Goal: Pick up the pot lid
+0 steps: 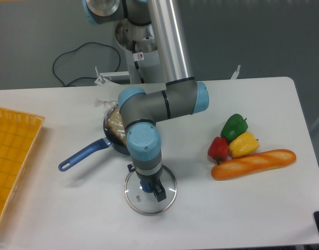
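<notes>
A round glass pot lid (pixel 167 195) with a metal rim lies flat on the white table near the front edge. My gripper (pixel 150 190) points straight down over the lid's centre, its dark fingers standing around the lid's knob, which shows between them. Whether the fingers press on the knob cannot be made out. A blue-handled pan (pixel 82 154) sits just behind the lid, partly hidden by my arm.
A yellow tray (pixel 13 156) lies at the left edge. On the right lie a green pepper (pixel 234 126), a red pepper (pixel 218 149), a yellow pepper (pixel 244 144) and a bread loaf (pixel 253 163). A black cable (pixel 76 57) runs behind the table.
</notes>
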`<move>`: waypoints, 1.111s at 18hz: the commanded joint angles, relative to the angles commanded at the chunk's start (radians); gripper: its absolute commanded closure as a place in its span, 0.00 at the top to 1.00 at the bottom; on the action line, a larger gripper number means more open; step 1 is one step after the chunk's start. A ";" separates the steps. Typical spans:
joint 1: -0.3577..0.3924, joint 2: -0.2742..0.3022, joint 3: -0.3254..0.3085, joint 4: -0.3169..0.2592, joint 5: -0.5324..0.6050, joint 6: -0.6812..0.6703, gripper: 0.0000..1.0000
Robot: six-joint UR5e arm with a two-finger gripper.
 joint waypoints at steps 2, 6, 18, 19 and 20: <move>-0.002 0.000 -0.005 0.002 -0.002 0.002 1.00; -0.002 0.000 -0.006 0.002 -0.003 0.000 1.00; -0.002 -0.002 -0.009 0.003 -0.006 0.009 0.87; -0.002 -0.002 -0.009 0.003 -0.006 0.009 0.84; -0.002 -0.003 -0.009 0.003 -0.006 0.009 0.81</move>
